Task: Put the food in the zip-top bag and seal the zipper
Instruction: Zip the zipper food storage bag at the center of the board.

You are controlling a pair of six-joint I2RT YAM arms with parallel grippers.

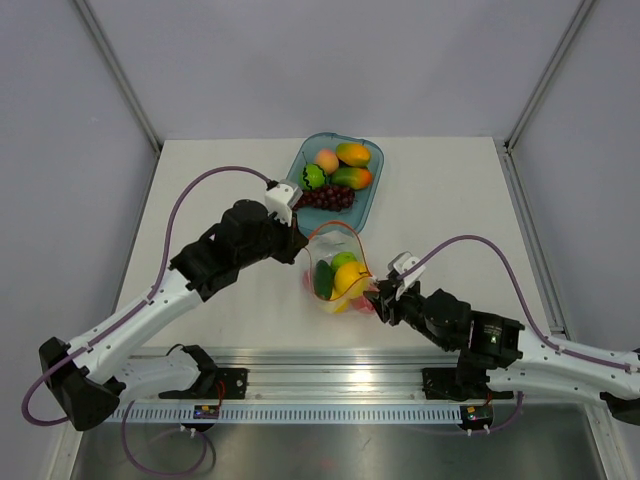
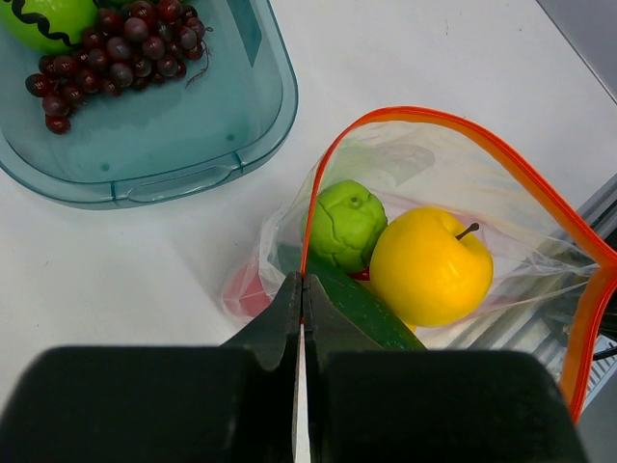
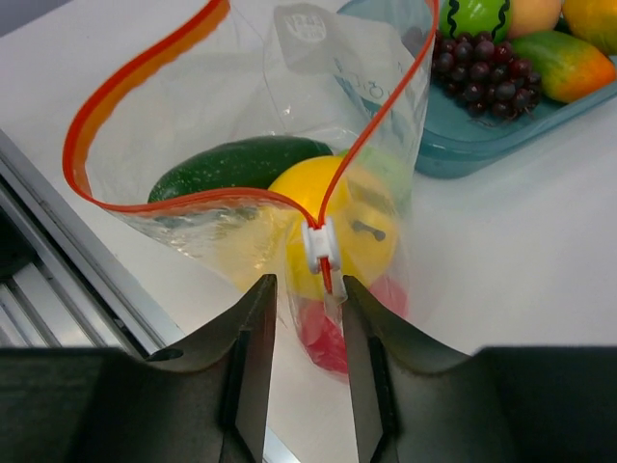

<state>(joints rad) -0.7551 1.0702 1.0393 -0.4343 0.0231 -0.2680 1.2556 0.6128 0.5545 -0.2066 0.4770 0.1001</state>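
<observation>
The clear zip-top bag (image 1: 338, 245) stands open at mid table. It holds a yellow apple (image 2: 429, 265), a green lime (image 2: 345, 224), a dark green cucumber (image 2: 359, 305) and a red apple (image 2: 243, 289). My left gripper (image 2: 303, 282) is shut on the bag's left mouth edge, pinching the red-orange zipper (image 2: 453, 130). My right gripper (image 3: 304, 289) is open at the bag's other end. Its fingers flank the zipper's end tab just below the white slider (image 3: 318, 246). In the top view the left gripper (image 1: 303, 250) and the right gripper (image 1: 375, 298) sit on opposite sides of the bag.
The translucent blue tray (image 1: 362, 212) behind the bag holds a peach (image 1: 326, 160), two mangoes (image 1: 352, 153), a green striped ball (image 1: 313, 176) and purple grapes (image 1: 325, 197). A metal rail (image 1: 330, 355) runs along the near table edge, close under the bag and the right gripper.
</observation>
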